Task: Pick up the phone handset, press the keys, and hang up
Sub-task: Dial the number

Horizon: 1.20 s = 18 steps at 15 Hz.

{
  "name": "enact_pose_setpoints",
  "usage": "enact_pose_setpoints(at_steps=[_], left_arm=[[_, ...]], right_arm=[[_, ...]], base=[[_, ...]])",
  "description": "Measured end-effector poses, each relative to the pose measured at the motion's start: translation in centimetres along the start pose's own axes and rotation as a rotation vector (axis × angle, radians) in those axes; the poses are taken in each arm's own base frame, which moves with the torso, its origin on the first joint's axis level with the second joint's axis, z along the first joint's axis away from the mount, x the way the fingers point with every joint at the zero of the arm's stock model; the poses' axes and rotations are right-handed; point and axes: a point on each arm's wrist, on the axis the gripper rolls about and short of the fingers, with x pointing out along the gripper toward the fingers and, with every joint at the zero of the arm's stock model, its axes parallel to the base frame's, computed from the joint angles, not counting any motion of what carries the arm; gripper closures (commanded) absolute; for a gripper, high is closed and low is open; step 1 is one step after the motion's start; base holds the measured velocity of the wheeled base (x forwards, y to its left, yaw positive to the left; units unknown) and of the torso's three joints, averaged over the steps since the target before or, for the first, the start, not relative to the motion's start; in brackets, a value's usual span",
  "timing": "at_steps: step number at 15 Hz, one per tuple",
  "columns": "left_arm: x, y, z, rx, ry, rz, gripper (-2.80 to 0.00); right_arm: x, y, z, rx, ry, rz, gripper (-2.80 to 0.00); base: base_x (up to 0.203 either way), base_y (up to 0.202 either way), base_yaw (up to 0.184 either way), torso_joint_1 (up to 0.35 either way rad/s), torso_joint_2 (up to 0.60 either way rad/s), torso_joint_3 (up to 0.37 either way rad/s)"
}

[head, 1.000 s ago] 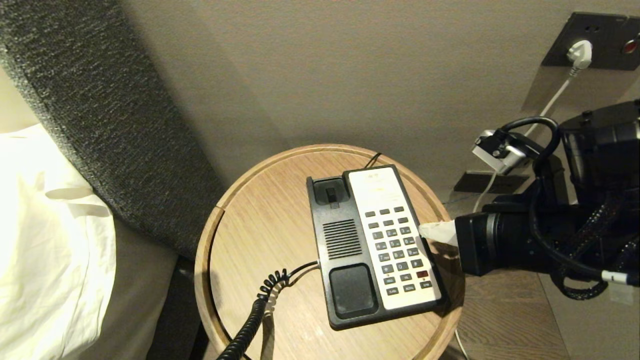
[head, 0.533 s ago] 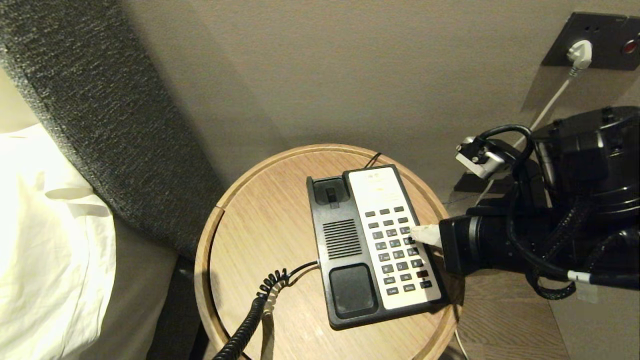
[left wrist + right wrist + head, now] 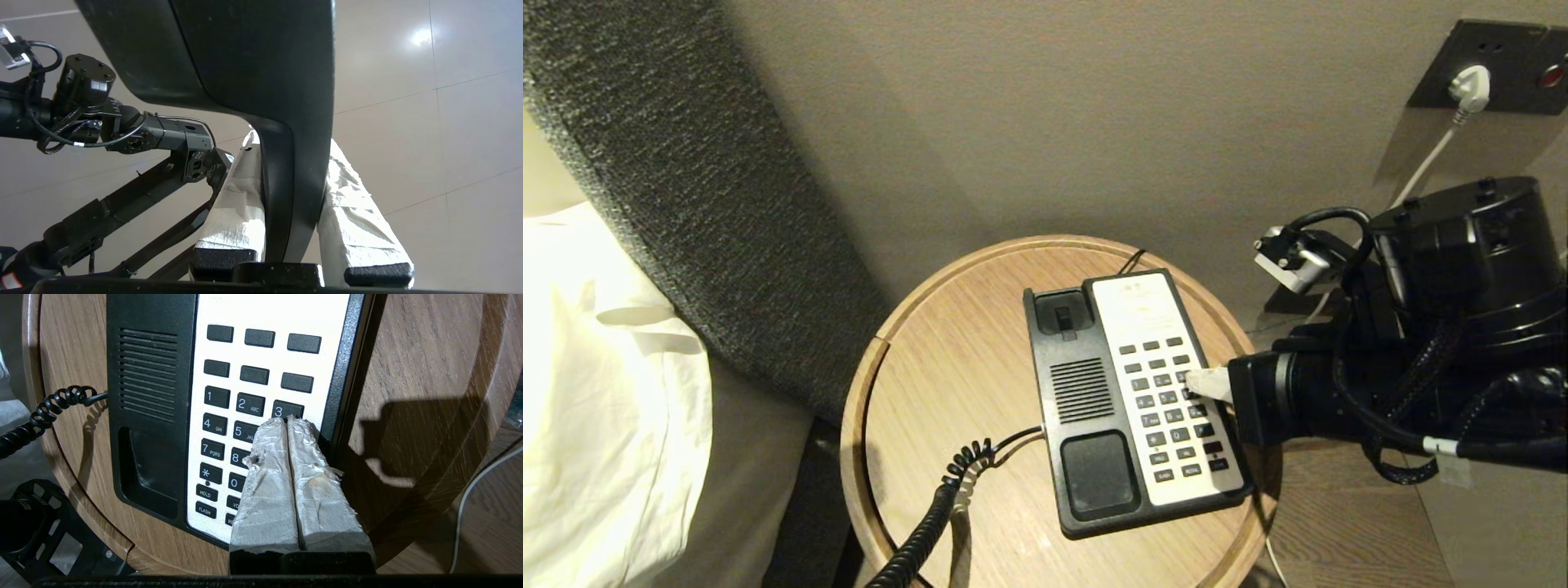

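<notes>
- Left wrist view shows the left gripper (image 3: 292, 228) clenched on the phone handset (image 3: 253, 73), held up clear of the table.
- Coiled cord (image 3: 931, 523) trails off the round wooden table (image 3: 931, 384) at its near edge.
- Phone base (image 3: 1086, 408) lies on the table, cradle bare.
- Right gripper (image 3: 287, 418), fingers pressed together, has its tip over the keys (image 3: 245, 404), at the 3.

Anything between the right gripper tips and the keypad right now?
Nothing. In the right wrist view the shut right gripper has its taped tips right at the lower edge of the 3 key, over the keys. Contact itself isn't clear.
</notes>
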Motion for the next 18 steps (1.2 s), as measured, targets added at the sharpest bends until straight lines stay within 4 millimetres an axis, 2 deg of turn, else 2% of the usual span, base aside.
enact_pose_setpoints(at_steps=[8,18], left_arm=[[-0.1,-0.1,0.0,0.000,0.000,-0.003,0.00],[-0.4,-0.1,-0.2,0.001,-0.001,-0.005,0.00]], right_arm=[[0.9,-0.1,-0.3,0.003,-0.018,-0.017,0.00],[0.9,-0.4,-0.8,0.003,-0.007,-0.027,0.00]], base=[[0.000,0.000,0.000,0.000,0.00,0.000],[0.000,0.000,0.000,0.000,0.00,0.000]])
